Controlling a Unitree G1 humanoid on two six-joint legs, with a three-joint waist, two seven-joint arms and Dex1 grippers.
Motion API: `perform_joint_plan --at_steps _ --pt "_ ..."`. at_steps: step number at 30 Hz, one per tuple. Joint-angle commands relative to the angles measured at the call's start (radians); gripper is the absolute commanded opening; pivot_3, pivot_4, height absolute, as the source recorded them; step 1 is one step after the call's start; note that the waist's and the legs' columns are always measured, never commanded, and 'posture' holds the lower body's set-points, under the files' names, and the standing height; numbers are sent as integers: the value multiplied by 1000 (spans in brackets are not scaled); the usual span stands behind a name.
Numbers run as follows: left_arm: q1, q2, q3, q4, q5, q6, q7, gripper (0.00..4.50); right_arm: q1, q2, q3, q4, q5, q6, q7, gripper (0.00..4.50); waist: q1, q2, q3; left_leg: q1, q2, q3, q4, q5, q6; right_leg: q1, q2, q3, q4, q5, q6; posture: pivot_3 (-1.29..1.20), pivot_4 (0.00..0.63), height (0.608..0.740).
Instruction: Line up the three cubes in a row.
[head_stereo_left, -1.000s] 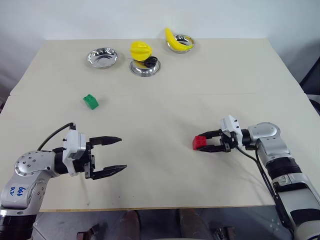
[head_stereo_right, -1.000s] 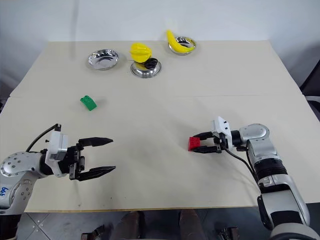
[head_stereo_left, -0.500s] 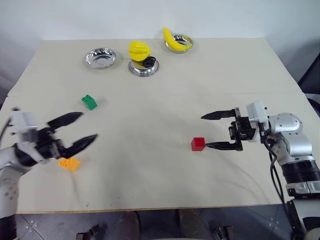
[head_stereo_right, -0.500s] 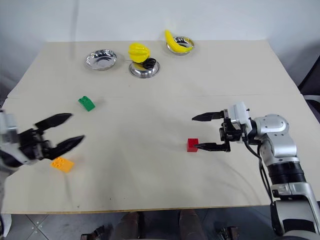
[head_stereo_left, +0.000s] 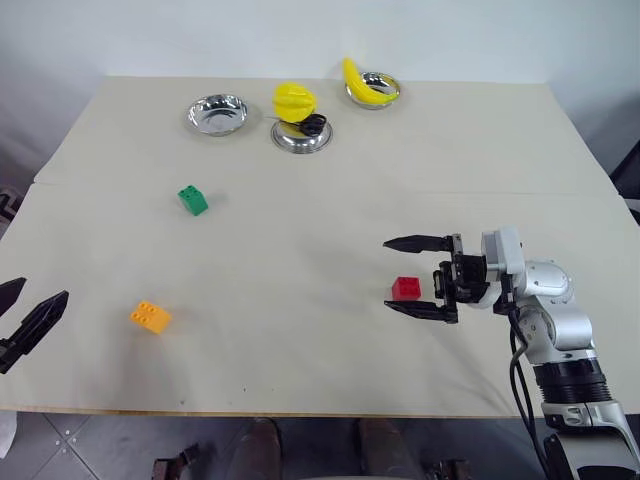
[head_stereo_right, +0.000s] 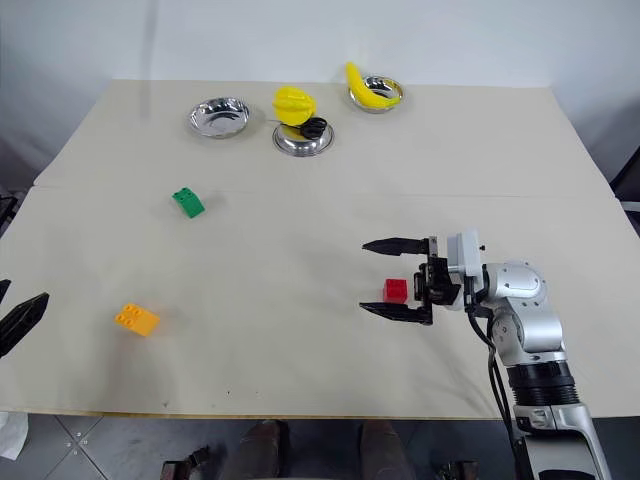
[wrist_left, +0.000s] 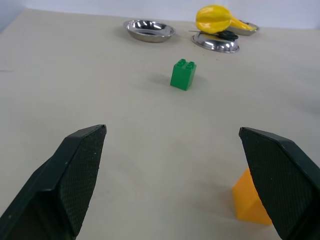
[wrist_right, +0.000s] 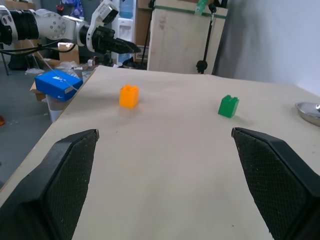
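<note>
The left hand (head_stereo_left: 25, 325) sits spread and empty at the desk's (head_stereo_left: 300, 380) left edge, fingers pointing level over the top past the orange cube (head_stereo_left: 150, 316) just beside it. Farther back stands the green cube (head_stereo_left: 193, 200), well apart. The red cube (head_stereo_left: 406, 288) rests on the desk below the wide-spread fingers of the right hand (head_stereo_left: 418, 275), untouched by either; that hand points level toward the left, forearm bent in from the right edge.

The cubes form a loose triangle, so the step in hand looks like fetching the next one. Best to take orange with the left hand: come in low, square the fingers to its flat sides, close below the studs, and carry it toward red, keeping spacing and orientation even.
</note>
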Motion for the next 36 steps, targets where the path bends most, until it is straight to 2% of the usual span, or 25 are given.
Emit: perform_joint_plan --at_steps 1,10,16,19,26,34,36 --pt "-19 2 -29 13 31 -39 -4 4500 0 -19 -46 -47 14 -5 -11 4461 0 0 0 0 0 0 0 0 0 0 0 0 0 0 0 0 150 740" --pt "-456 75 -319 267 241 -152 52 4500 2 -50 -81 -18 -63 -38 -65 4461 4 -1 0 0 0 -2 0 1 -1 0 1 -2 1 0 0 0 150 740" --pt "-838 45 -505 631 415 -308 81 4500 12 -28 -150 -13 -67 -22 -215 4461 1 -1 0 -1 0 0 1 3 -6 -2 1 -4 2 0 0 0 150 740" --pt "-961 36 -550 810 478 -364 130 4500 43 -30 -202 23 -115 -78 -297 4461 -6 -1 0 -1 0 1 1 3 -6 -3 0 -4 3 0 0 0 150 740" --pt "-1082 -5 -599 1027 538 -436 140 4500 118 -5 -244 12 -146 -133 -401 4461 -25 -1 0 -2 -1 8 0 3 -5 -9 -3 -7 6 0 0 0 150 740" --pt "-1156 -43 -607 1141 575 -439 210 4500 190 4 -236 -90 -118 -98 -445 4461 -23 -1 0 -2 0 9 2 3 -5 -11 -3 -7 10 0 0 0 150 740" --pt "-1159 -38 -609 1155 584 -435 222 4134 203 1 -239 -107 -114 -92 -454 4500 -23 -1 0 -2 0 9 2 3 -5 -11 -3 -7 10 0 0 0 150 740"
